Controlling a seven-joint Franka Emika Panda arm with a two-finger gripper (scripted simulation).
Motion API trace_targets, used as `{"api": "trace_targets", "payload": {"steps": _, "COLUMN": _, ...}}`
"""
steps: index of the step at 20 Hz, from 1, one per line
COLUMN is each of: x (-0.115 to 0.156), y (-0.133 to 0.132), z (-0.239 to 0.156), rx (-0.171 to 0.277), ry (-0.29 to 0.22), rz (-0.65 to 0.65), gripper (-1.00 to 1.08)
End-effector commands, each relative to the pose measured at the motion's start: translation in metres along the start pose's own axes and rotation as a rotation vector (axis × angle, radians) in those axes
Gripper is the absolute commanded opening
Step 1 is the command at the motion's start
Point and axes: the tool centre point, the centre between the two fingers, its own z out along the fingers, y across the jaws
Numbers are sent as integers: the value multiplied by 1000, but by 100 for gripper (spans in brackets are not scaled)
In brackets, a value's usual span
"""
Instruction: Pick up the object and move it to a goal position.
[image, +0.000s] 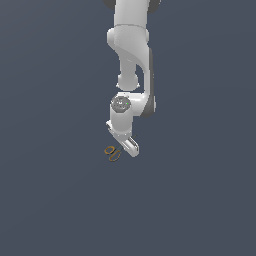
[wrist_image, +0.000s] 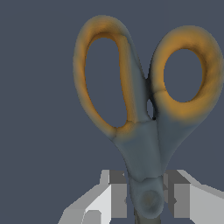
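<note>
The tiny scissors (image: 112, 153) lie low on the dark floor, with their two orange-yellow loop handles pointing toward the exterior view's left. My white gripper (image: 131, 148) is down at their blade end. In the wrist view the scissors (wrist_image: 144, 131) fill the picture. The gripper (wrist_image: 148, 199) has its grey finger pads (wrist_image: 118, 197) pressed on either side of the dark pivot, just below the handles. The jaws stand close together, shut on the scissors. The blades are hidden between and behind the fingers.
The floor (image: 50, 200) is plain dark grey-blue all around. The arm (image: 132, 60) stands over the scene from the top of the exterior view. No goal marker shows.
</note>
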Motion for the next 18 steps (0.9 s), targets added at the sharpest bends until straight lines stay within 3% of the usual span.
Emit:
{"api": "trace_targets", "payload": {"steps": 1, "x": 12, "y": 9, "z": -12, "rx": 1, "ry": 1, "rz": 2, "gripper": -100}}
{"api": "trace_targets", "payload": {"steps": 11, "x": 71, "y": 52, "z": -70, "rx": 1, "ry": 1, "rz": 0, "gripper": -100}}
{"api": "trace_targets", "payload": {"steps": 18, "x": 84, "y": 59, "z": -81, "rx": 1, "ry": 1, "rz": -1, "gripper": -100}}
